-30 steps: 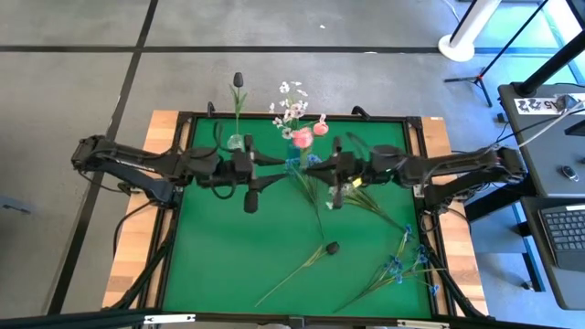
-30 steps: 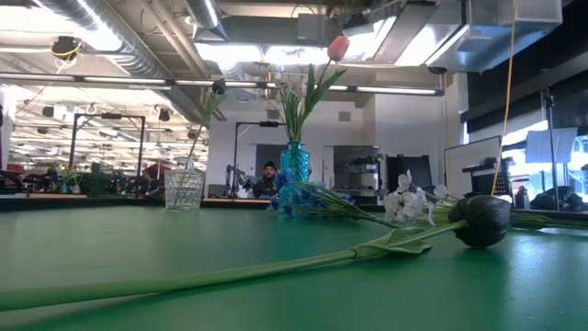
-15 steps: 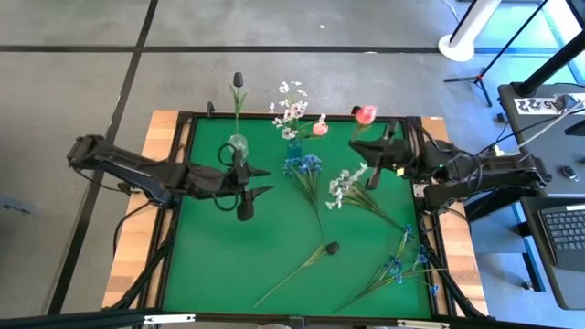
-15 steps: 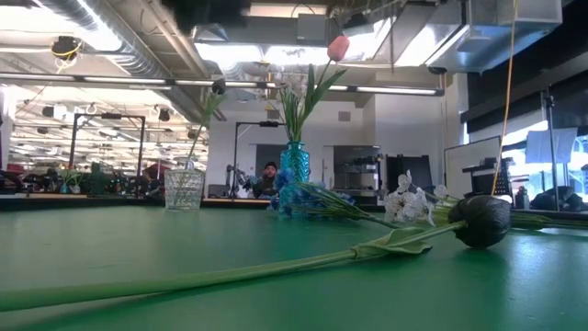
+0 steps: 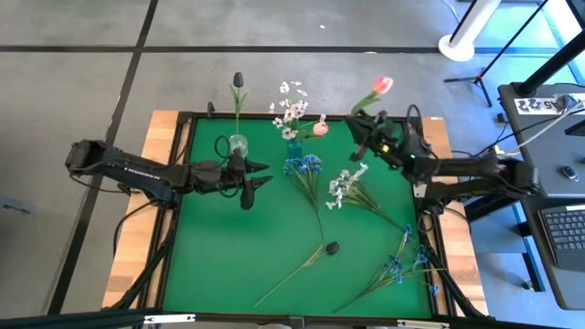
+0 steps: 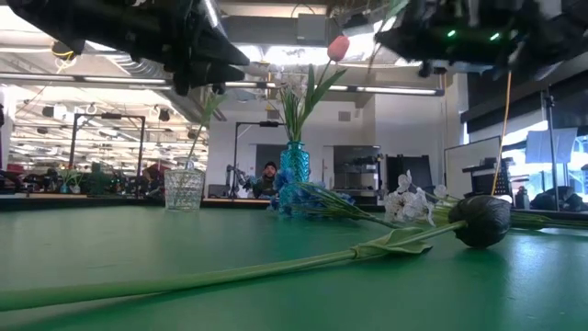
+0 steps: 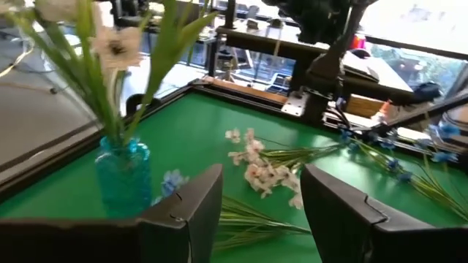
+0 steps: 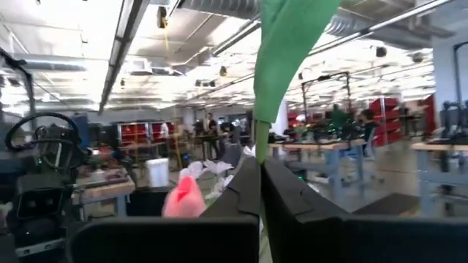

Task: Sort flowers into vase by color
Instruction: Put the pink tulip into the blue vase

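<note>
My right gripper (image 5: 358, 121) is over the table's far right part, shut on a pink tulip (image 5: 382, 85) whose green stem and leaf (image 8: 285, 44) rise past the fingers. My left gripper (image 5: 260, 175) hovers open, left of the blue vase (image 5: 294, 144), which shows close in the left wrist view (image 7: 121, 175). That vase holds white blossoms (image 5: 291, 102) and another pink tulip (image 5: 320, 128). A clear glass (image 5: 237, 143) holds a dark tulip (image 5: 238, 80). Blue flowers (image 5: 306, 165), a white spray (image 5: 343, 185), a dark bud (image 5: 333, 247) and more blue flowers (image 5: 402, 265) lie flat on the mat. My right gripper pinches the pink tulip's green stem (image 8: 261, 142) between its two shut fingers, well below the bloom. The fingers lie across the stem. The flower is lifted clear of the table, its bloom (image 5: 382, 85) standing out beyond the fingers toward the far right.
A black frame (image 5: 416, 121) borders the green mat (image 5: 219, 247). The mat's near left part holds only the dark bud's long stem (image 5: 288, 272). In the low view that bud (image 6: 482, 221) lies close to the camera. A person (image 6: 268, 175) shows far behind the table.
My right gripper has carried the pink tulip from beside the blue vase toward the table's far right corner, and the bloom now points out past the far edge. My left gripper has drawn back a little toward the left, staying open.
</note>
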Tool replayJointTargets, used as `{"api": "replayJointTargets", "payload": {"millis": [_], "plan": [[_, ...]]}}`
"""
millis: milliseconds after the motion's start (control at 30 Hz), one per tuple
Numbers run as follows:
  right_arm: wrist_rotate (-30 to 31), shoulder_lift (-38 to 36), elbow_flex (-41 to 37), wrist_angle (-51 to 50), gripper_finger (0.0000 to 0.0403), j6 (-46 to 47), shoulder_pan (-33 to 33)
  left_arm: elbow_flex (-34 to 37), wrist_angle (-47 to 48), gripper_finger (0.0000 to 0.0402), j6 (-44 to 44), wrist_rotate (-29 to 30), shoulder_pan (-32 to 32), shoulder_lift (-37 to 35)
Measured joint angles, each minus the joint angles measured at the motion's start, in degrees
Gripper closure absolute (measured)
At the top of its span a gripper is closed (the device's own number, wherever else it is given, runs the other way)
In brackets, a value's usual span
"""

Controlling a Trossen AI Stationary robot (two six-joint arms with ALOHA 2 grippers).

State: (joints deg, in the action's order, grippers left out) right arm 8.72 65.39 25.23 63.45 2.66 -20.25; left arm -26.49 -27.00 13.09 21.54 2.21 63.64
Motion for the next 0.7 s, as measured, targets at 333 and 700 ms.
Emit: {"api": "replayJointTargets", "payload": {"millis": [333,700], "plan": [[-9.86,22.23,11.40,10.12,0.0403,6.10,-3.43,0.08,0.88,0.0224,0.08,-0.28,0.05,0.00],[-14.41,30.52,18.27,10.05,0.0403,7.61,-3.41,0.08,2.56,0.0224,0.18,-0.26,0.05,0.00]]}}
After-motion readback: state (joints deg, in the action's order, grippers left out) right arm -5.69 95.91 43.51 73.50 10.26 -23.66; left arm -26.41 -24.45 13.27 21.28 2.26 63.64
